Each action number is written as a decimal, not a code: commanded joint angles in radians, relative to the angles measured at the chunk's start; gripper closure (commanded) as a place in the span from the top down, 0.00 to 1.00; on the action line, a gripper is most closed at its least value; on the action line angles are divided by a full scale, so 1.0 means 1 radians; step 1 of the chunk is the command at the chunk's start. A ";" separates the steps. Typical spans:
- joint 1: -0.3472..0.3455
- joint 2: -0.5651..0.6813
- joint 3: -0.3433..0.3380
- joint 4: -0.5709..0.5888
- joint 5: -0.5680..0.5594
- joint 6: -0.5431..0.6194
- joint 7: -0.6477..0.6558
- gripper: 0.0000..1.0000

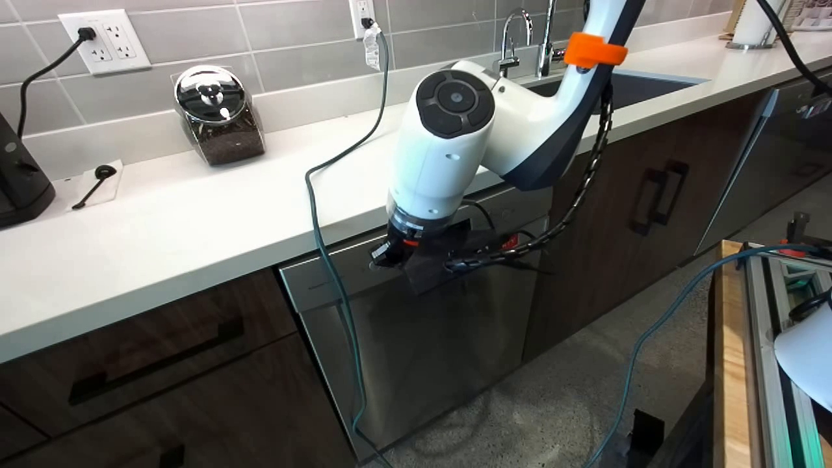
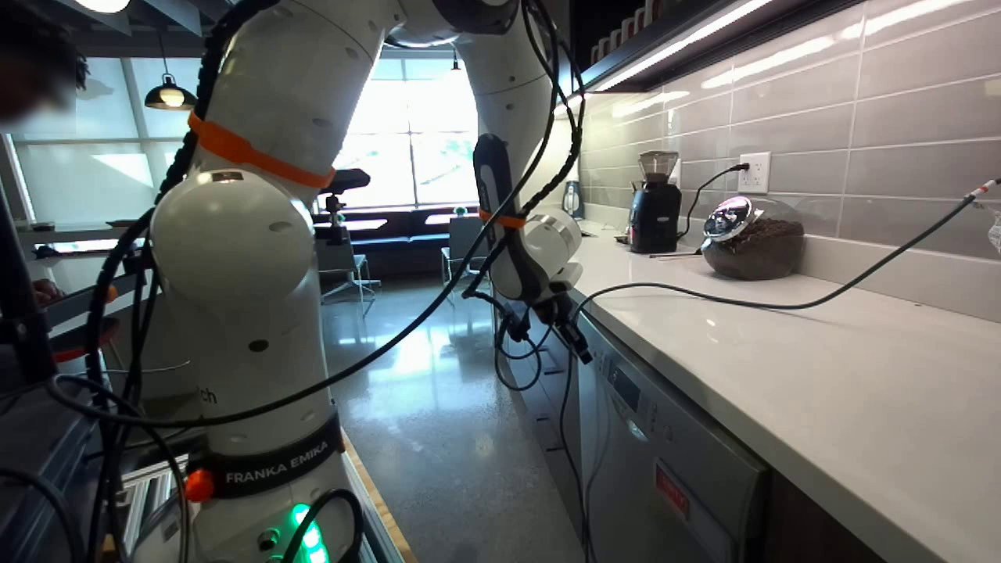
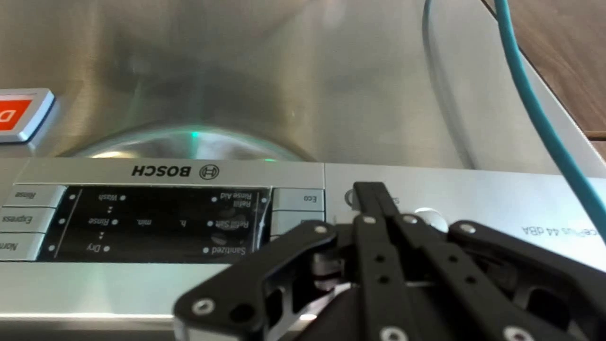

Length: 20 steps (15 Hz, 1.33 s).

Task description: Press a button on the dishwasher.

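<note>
The dishwasher has a brushed steel front, seen in both exterior views [image 1: 448,351] [image 2: 633,508] and the wrist view [image 3: 227,71]. In the wrist view its control strip carries a dark display [image 3: 156,225], flat buttons such as the Eco button [image 3: 299,199], and a round button [image 3: 432,219]. A red label [image 3: 14,115] sits on the front. My gripper [image 3: 371,192] is shut and empty, its fingertips together in front of the strip, between the Eco button and the round button. It also shows in both exterior views [image 1: 382,257] [image 2: 583,352]. Whether the fingertips touch the strip I cannot tell.
The white countertop [image 1: 195,214] overhangs the dishwasher. A blue-green cable [image 3: 535,109] hangs down in front of the panel. Dark drawers [image 1: 162,351] stand beside it. A glass jar [image 2: 755,242] and a black grinder [image 2: 655,211] stand on the counter.
</note>
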 commanded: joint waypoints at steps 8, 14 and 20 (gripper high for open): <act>0.000 0.043 -0.010 0.038 -0.006 -0.005 -0.007 0.00; 0.002 0.035 -0.017 0.033 -0.006 -0.009 -0.006 0.00; 0.004 0.032 -0.024 0.033 -0.010 -0.014 0.001 0.00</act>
